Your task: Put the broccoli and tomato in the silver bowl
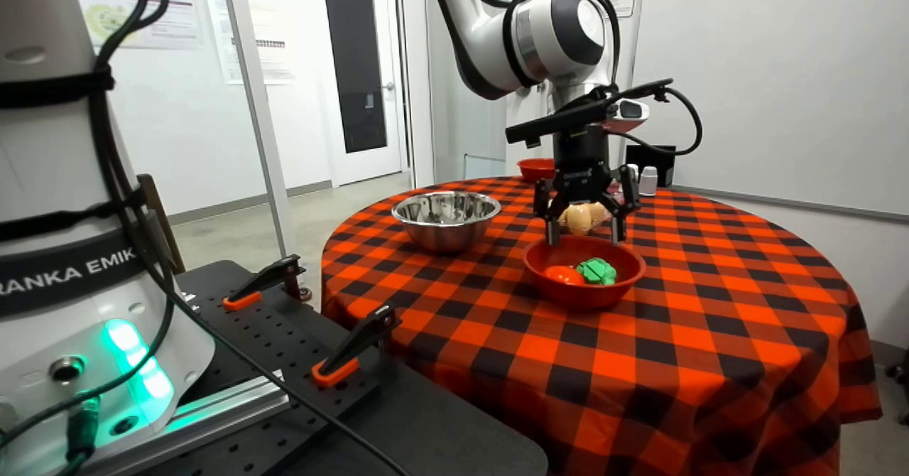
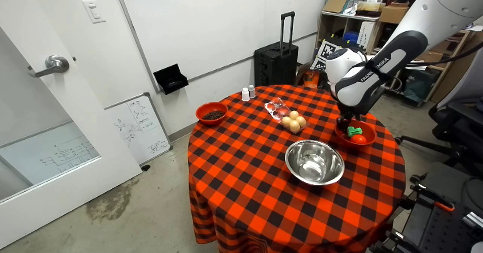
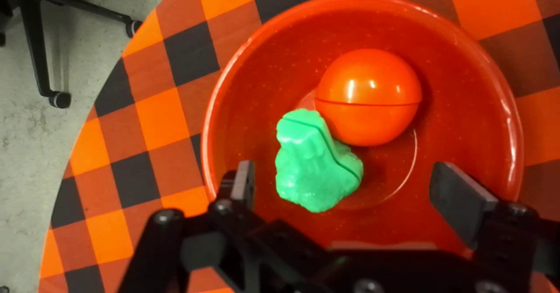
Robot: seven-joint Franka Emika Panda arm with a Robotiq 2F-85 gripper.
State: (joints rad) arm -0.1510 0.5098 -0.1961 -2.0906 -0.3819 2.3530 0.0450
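Inside the red bowl (image 3: pixel 468 118), the broccoli (image 3: pixel 315 168) and the tomato (image 3: pixel 367 94) are seen close together. Over this bowl, the gripper (image 1: pixel 586 233) is held with jaws spread. Near this bowl, the silver bowl (image 1: pixel 446 236) is situated.

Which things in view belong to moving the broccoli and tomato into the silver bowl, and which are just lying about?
Part of the job:
broccoli
tomato
silver bowl, the goal
red bowl, holding both foods
hand, open

Just lying about:
other red bowl, with dark bits in it
egg-shaped pieces
clear carton
two small bottles
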